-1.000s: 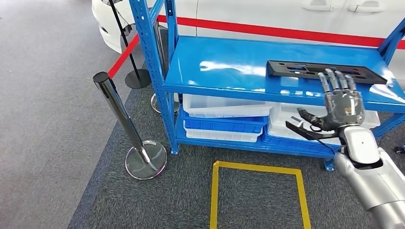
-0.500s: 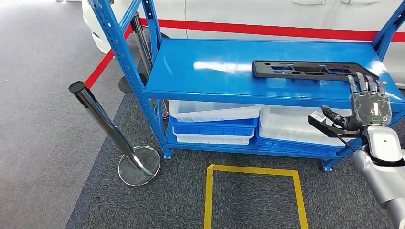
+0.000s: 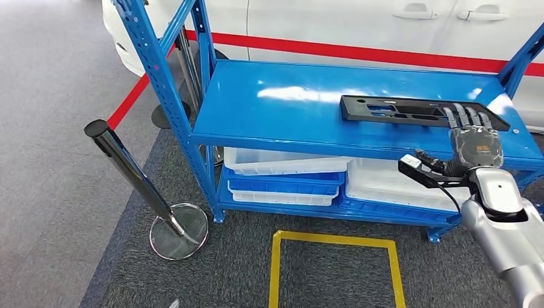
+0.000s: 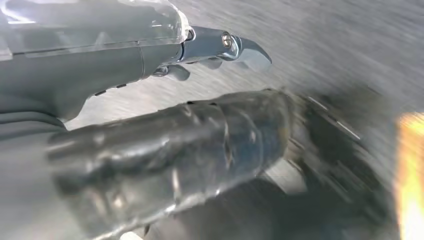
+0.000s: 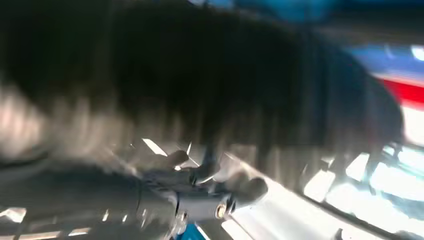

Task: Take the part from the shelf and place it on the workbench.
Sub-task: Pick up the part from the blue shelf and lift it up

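Black, flat part (image 3: 417,111) lies near the shelf's (image 3: 289,109) front right edge, and our right hand (image 3: 473,142) hovers there, fingers (image 3: 463,117) spread and holding nothing.

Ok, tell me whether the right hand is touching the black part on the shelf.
Cannot tell. In the head view the right hand overlaps the black part's near end, fingers extended, but contact isn't plain; the right wrist view is blurred.

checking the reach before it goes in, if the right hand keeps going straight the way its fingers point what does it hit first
Most likely the black part on the top shelf. The right hand points its fingers up toward the part's near right end, fingertips overlapping it in the head view; contact is unclear.
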`<move>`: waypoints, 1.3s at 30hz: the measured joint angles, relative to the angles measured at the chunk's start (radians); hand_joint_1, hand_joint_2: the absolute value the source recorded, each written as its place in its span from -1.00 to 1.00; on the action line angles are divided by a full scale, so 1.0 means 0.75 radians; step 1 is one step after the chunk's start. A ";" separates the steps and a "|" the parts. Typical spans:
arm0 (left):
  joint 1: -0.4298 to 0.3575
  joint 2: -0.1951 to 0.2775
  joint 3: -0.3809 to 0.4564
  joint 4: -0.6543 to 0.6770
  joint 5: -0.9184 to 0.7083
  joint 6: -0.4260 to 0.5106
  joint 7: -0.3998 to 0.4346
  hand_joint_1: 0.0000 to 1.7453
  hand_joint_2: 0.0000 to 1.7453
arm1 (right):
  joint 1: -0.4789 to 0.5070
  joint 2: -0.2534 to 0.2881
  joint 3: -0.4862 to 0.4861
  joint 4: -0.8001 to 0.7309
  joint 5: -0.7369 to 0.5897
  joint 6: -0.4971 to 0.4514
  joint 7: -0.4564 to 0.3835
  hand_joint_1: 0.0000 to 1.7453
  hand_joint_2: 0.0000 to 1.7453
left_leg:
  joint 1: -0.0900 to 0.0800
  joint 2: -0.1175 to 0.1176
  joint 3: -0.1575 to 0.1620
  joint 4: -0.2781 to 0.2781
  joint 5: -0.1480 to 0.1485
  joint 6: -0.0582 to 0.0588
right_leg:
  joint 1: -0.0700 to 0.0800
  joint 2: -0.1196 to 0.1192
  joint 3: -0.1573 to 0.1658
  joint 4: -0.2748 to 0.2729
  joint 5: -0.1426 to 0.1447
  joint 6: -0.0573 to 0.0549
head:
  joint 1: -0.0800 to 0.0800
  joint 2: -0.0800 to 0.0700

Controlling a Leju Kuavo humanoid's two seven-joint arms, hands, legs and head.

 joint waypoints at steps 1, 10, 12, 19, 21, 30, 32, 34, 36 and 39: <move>-0.013 -0.016 -0.003 -0.012 0.003 -0.004 0.001 -1.00 -1.00 | 0.003 0.007 0.000 -0.011 0.001 0.008 0.000 -1.00 1.00 | 0.002 -0.001 0.009 0.000 -0.007 -0.002 | -0.003 -0.001 -0.055 0.079 -0.026 0.008 | 0.000 0.000; -0.029 -0.056 -0.007 -0.067 0.004 -0.027 -0.009 -1.00 -1.00 | 0.037 0.036 0.002 -0.055 -0.023 0.035 -0.026 -1.00 1.00 | 0.013 0.009 0.099 0.027 -0.116 -0.061 | -0.004 -0.023 -0.092 -0.150 0.200 -0.002 | 0.003 0.000; -0.030 -0.055 -0.007 -0.073 0.000 -0.028 -0.018 -1.00 -1.00 | 0.048 0.039 0.006 -0.071 -0.027 0.034 -0.031 -1.00 1.00 | 0.012 0.009 0.090 0.055 -0.114 -0.072 | -0.008 -0.021 -0.080 -0.156 0.203 -0.024 | 0.001 0.000; -0.029 -0.058 -0.008 -0.080 -0.003 -0.026 -0.044 -1.00 -1.00 | 0.082 0.059 0.017 -0.096 -0.031 0.030 -0.033 -1.00 1.00 | 0.019 0.006 -0.195 0.438 -0.218 -0.093 | -0.011 -0.011 -0.008 -0.173 0.160 -0.054 | -0.004 0.000; -0.026 -0.057 -0.008 -0.080 -0.003 -0.026 -0.044 -1.00 -1.00 | 0.086 0.062 0.021 -0.100 -0.031 0.030 -0.033 -1.00 1.00 | 0.019 0.006 -0.166 0.289 -0.093 -0.085 | -0.010 -0.006 0.013 -0.170 0.144 -0.049 | -0.004 0.000; -0.029 -0.057 -0.008 -0.086 -0.004 -0.019 -0.042 -1.00 -1.00 | 0.099 0.066 0.025 -0.136 -0.048 0.046 -0.029 -1.00 1.00 | 0.009 -0.006 -0.101 0.064 0.034 -0.073 | 0.000 -0.006 0.025 -0.166 0.118 -0.054 | -0.002 0.000; -0.029 -0.056 -0.007 -0.087 -0.004 -0.020 -0.042 -1.00 -1.00 | 0.101 0.066 0.025 -0.146 -0.057 0.053 -0.027 -1.00 1.00 | 0.008 -0.007 -0.101 0.064 0.033 -0.068 | -0.001 -0.007 0.029 -0.172 0.119 -0.052 | -0.002 0.000; -0.030 -0.055 -0.007 -0.087 -0.004 -0.022 -0.042 -1.00 -1.00 | 0.102 0.067 0.025 -0.154 -0.062 0.056 -0.026 -1.00 1.00 | 0.007 -0.007 -0.101 0.064 0.031 -0.065 | -0.002 -0.007 0.031 -0.176 0.120 -0.050 | -0.002 0.000; -0.030 -0.056 -0.007 -0.087 -0.004 -0.025 -0.042 -1.00 -1.00 | 0.103 0.067 0.025 -0.160 -0.063 0.058 -0.025 -1.00 1.00 | 0.006 -0.007 -0.101 0.064 0.030 -0.063 | -0.002 -0.006 0.032 -0.178 0.120 -0.047 | -0.002 0.000; -0.031 -0.056 -0.007 -0.087 -0.006 -0.025 -0.039 -1.00 -1.00 | 0.105 0.069 0.027 -0.164 -0.063 0.062 -0.025 -1.00 1.00 | 0.004 -0.007 -0.101 0.064 0.029 -0.059 | -0.005 -0.006 0.033 -0.181 0.121 -0.022 | -0.002 0.000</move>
